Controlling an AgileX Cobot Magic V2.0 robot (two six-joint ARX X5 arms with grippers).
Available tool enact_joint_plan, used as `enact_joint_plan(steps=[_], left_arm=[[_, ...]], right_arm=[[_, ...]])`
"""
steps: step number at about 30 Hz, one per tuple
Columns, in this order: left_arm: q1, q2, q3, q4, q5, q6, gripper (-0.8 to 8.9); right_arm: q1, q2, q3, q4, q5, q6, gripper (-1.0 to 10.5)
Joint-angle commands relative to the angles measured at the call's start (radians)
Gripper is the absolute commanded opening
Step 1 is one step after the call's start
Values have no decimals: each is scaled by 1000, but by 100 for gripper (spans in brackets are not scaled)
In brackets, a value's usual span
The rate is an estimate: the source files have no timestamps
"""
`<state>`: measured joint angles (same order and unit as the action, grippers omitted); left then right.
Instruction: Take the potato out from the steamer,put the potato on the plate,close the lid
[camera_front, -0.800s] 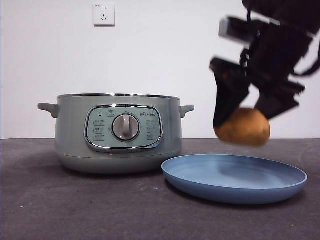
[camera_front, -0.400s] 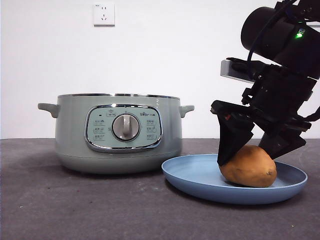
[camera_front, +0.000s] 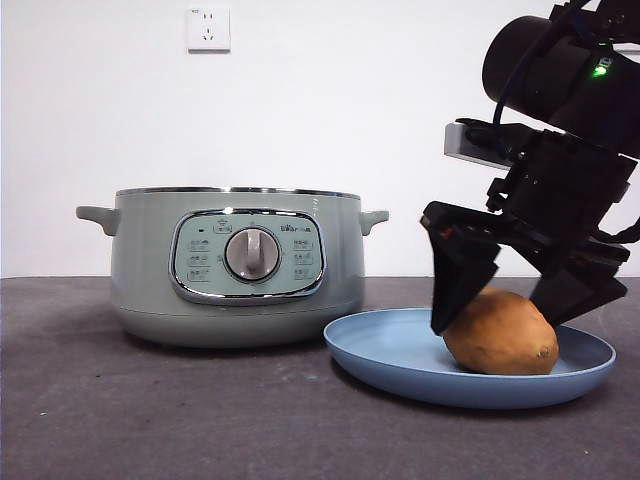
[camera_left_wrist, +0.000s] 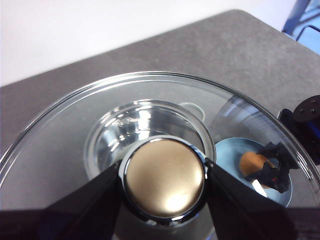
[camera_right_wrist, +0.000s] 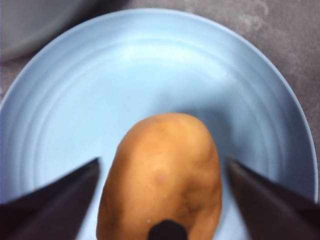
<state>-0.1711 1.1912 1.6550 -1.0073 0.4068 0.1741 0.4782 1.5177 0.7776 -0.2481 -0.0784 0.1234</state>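
The orange-brown potato (camera_front: 500, 335) lies on the light-blue plate (camera_front: 400, 362), right of the open sage-green steamer (camera_front: 235, 265). My right gripper (camera_front: 503, 312) hangs over the potato, its jaws open and standing clear of it on both sides. The right wrist view shows the potato (camera_right_wrist: 162, 175) lying free on the plate (camera_right_wrist: 100, 75) between the spread jaws of that gripper (camera_right_wrist: 162, 165). My left gripper (camera_left_wrist: 164, 181) is shut on the knob of the glass lid (camera_left_wrist: 65, 130) and holds it in the air. Through the glass I see the steamer (camera_left_wrist: 145, 125), plate (camera_left_wrist: 227, 155) and potato (camera_left_wrist: 249, 162) below.
Dark grey tabletop (camera_front: 150, 420) runs in front of the steamer and plate. A white wall with a socket (camera_front: 207, 28) stands behind. The steamer's grey wall (camera_right_wrist: 30, 25) shows close beside the plate in the right wrist view.
My right gripper came down with the potato from the air onto the plate. Its jaws have since opened and let the potato go. The steamer has not moved.
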Motion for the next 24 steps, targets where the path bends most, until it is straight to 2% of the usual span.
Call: enact_joint_plan(steps=[1,6,13,24], left_arm=[[-31,34,15,80,12,14,-8],[-65,116,15,156,11,16,-8],[-106,234,15,212,-24,63,-8],[-151,406,15,282,-68,89,-8]], right_arm=[[1,-17,0,5,-1,10,579],[1,-94,31,-10,0,10,578],[0,-314,82,-58,12,11,575],[0,-632,232,-126,79,6,568]])
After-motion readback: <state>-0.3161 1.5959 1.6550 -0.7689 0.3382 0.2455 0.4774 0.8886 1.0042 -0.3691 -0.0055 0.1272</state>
